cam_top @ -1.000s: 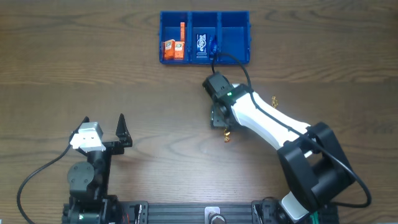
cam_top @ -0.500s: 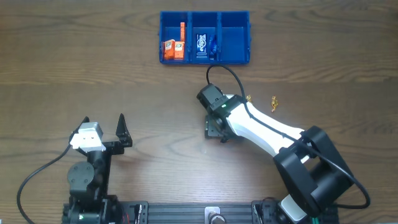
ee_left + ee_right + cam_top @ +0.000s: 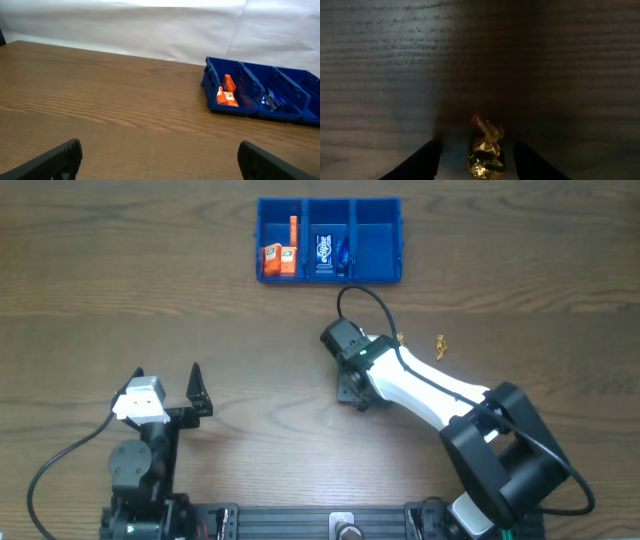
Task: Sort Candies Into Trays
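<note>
Bracketing candy (image 3: 486, 152) (gold): right end effector (image 3: 477, 161)

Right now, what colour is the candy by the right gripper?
The candy is shiny gold, best seen in the right wrist view.

No lettering, number or sign can be read in any view.

The small orange cardboard boxes (image 3: 280, 258) in the left compartment of the blue plastic three-compartment tray (image 3: 378, 250) have pale patches of print on their faces. The blue-and-white packet (image 3: 324, 248) in the middle compartment bears a white marking. From above, all of it is too small to make out. In the left wrist view the orange boxes (image 3: 227, 92) show a white label spot that is just as unreadable.
</note>
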`<action>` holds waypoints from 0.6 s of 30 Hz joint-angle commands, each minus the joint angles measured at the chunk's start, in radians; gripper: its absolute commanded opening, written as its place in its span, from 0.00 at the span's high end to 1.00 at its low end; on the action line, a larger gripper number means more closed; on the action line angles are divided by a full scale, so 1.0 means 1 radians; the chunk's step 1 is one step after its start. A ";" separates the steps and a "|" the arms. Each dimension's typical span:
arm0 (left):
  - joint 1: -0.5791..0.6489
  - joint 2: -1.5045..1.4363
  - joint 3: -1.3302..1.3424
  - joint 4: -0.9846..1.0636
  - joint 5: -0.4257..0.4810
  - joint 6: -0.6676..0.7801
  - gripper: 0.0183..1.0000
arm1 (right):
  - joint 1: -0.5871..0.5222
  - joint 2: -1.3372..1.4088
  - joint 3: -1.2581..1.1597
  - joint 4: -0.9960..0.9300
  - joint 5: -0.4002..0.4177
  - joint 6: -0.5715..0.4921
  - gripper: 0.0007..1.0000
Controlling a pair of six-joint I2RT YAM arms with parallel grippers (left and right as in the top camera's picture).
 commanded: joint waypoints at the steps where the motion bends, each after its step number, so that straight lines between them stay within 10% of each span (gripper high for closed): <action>1: 0.003 -0.001 -0.033 -0.016 -0.002 0.013 0.00 | -0.013 -0.021 -0.022 0.011 0.004 0.006 0.52; 8: 0.003 -0.001 -0.033 -0.016 -0.002 0.013 0.00 | -0.014 -0.021 -0.022 0.012 0.003 0.006 0.79; 18: 0.003 -0.001 -0.033 -0.016 -0.002 0.013 0.00 | -0.044 -0.108 0.056 0.000 0.013 -0.038 0.86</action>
